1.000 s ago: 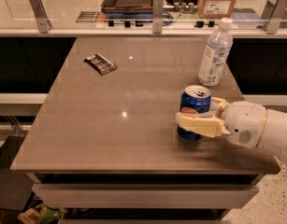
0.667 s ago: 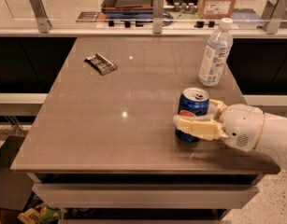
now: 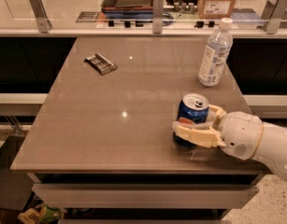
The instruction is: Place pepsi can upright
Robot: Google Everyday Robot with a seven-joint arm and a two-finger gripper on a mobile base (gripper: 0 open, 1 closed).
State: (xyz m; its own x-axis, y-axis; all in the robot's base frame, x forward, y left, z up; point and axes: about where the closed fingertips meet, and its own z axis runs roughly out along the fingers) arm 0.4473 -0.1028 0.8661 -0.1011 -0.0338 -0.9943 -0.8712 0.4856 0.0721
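Observation:
The blue pepsi can stands upright on the brown table, near its front right corner, silver top up. My gripper reaches in from the right and is opening around the can's lower half. One cream finger crosses the can's front. The other finger shows behind the can on the right. The can's base looks to rest on the tabletop.
A clear plastic water bottle with a white cap stands at the back right, behind the can. A small dark flat packet lies at the back left. A glass-railed counter runs behind the table.
The gripper and the can have shifted slightly left and toward the table's front edge. The can stays upright in the fingers.

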